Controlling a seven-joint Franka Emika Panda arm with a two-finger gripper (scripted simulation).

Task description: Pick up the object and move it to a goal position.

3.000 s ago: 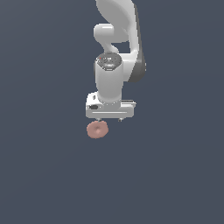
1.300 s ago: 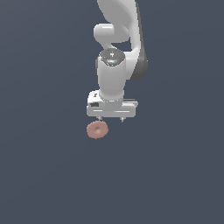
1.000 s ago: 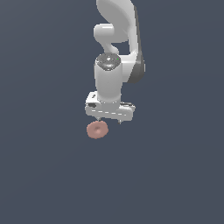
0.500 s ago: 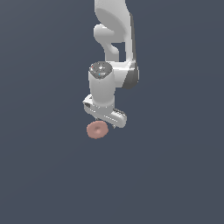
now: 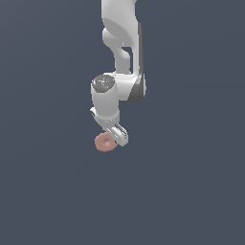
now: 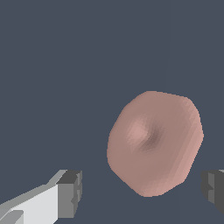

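Observation:
The object, a small pinkish-brown donut-shaped ring (image 5: 104, 143), lies flat on the dark grey surface. My gripper (image 5: 115, 139) hangs low right over it, its hand turned and covering the ring's edge on the exterior view's right. In the wrist view the ring (image 6: 155, 142) fills much of the picture, its centre dimple showing. My gripper (image 6: 142, 192) is open: one grey fingertip (image 6: 70, 193) and the other (image 6: 214, 189) stand wide apart, and the ring's near edge reaches into the gap between them. Nothing is held.
The white arm (image 5: 122, 43) comes down from the top of the exterior view. Around the ring there is only the plain dark grey surface (image 5: 191, 191).
The arm has come down and shifted toward the exterior view's left, and the hand has rotated about its axis. The ring has stayed in place.

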